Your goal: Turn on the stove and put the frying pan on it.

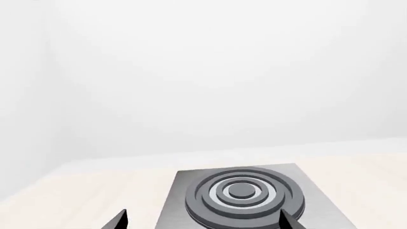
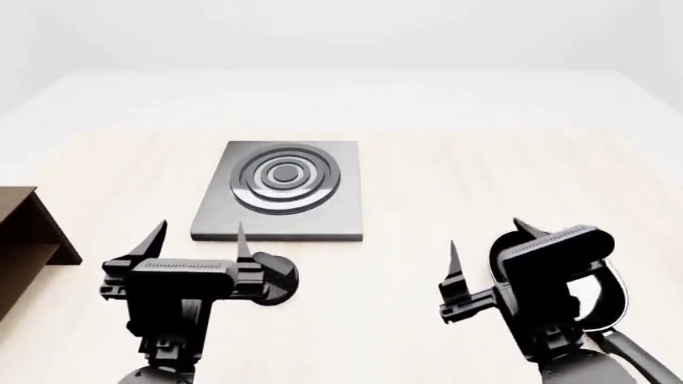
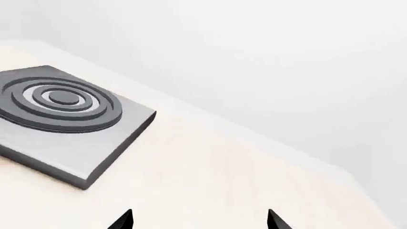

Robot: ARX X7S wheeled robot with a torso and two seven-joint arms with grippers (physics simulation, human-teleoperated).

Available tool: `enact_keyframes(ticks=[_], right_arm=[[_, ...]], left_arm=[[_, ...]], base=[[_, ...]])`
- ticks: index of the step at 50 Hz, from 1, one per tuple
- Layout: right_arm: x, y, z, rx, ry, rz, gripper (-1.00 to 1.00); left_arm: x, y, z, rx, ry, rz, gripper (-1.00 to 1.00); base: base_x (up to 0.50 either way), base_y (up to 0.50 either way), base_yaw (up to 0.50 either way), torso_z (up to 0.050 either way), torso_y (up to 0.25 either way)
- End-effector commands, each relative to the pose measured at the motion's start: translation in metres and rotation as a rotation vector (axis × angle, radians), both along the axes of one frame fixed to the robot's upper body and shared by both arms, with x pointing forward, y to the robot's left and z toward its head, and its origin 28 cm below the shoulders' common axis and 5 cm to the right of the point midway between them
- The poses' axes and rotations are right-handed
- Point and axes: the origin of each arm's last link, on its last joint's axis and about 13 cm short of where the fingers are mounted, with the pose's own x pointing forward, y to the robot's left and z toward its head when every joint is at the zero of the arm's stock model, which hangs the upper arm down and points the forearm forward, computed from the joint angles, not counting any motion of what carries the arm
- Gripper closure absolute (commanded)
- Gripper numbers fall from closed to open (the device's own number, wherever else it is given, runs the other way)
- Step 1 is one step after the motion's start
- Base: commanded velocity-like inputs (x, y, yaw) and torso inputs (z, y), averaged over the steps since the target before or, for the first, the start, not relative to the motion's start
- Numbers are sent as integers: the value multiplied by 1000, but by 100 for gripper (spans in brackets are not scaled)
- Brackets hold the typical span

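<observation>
The stove (image 2: 283, 188) is a flat grey plate with dark burner rings, lying mid-table; it also shows in the left wrist view (image 1: 241, 193) and the right wrist view (image 3: 64, 105). Its round black knob (image 2: 275, 278) sits in front of the plate, partly hidden by my left gripper (image 2: 201, 236). That gripper hovers open just short of the plate's near edge (image 1: 203, 222), holding nothing. My right gripper (image 2: 485, 240) is open and empty. The frying pan (image 2: 617, 292) lies beneath the right arm, mostly covered; its handle (image 2: 638, 360) runs toward the lower right.
A brown wooden shelf (image 2: 27, 232) stands at the left edge of the table. The pale wooden tabletop (image 2: 481, 176) stretches to the right of the stove, with a white wall behind.
</observation>
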Motion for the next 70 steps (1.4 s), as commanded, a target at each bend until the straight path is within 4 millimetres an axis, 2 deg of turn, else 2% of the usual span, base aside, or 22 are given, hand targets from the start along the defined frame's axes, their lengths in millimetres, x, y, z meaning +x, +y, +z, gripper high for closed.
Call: enact_keyframes(ticks=[1,3,7,9,10,16,18,32,42,51,70], right_arm=[[1,-35,26,-279,182,-13,-100],[1,-43,33,-394,206,-44,-100],[1,-54,41,-508,276,-64,-100],[1,-53,41,-508,276,-64,-100],[-3,-63,44,-519,417,-23,-100],[-1,-77,42,-534,564,-51,-100],[0,-86,34,-576,631,-102,-100],[-8,-110,30,-546,836,-147,-100],[-13,-117,22,-512,892,-147,-100],[-22,-127,1,-525,982,-184,-100],[-27,-145,-12,-520,1026,-270,-100]], left_arm=[[-1,3,-1,-7,-2,-10,-100],[0,3,0,-10,-5,-9,-100],[-1,4,-1,-12,-5,-10,-100],[-1,4,-1,-12,-5,-10,-100],[-1,5,-1,-13,-3,-9,-100],[-2,4,-2,-14,-2,-19,-100],[-3,3,-4,-13,5,-27,-100],[-4,2,-6,0,9,-39,-100],[-4,2,-6,1,11,-37,-100],[-4,2,-6,5,12,-37,-100],[-4,1,-7,12,13,-39,-100]], base=[[0,0,0,0,0],[0,0,0,0,0],[0,0,0,0,0],[0,0,0,0,0],[0,0,0,0,0],[0,0,0,0,0],[0,0,0,0,0],[0,0,0,0,0],[0,0,0,0,0],[0,0,0,0,0],[0,0,0,0,0]])
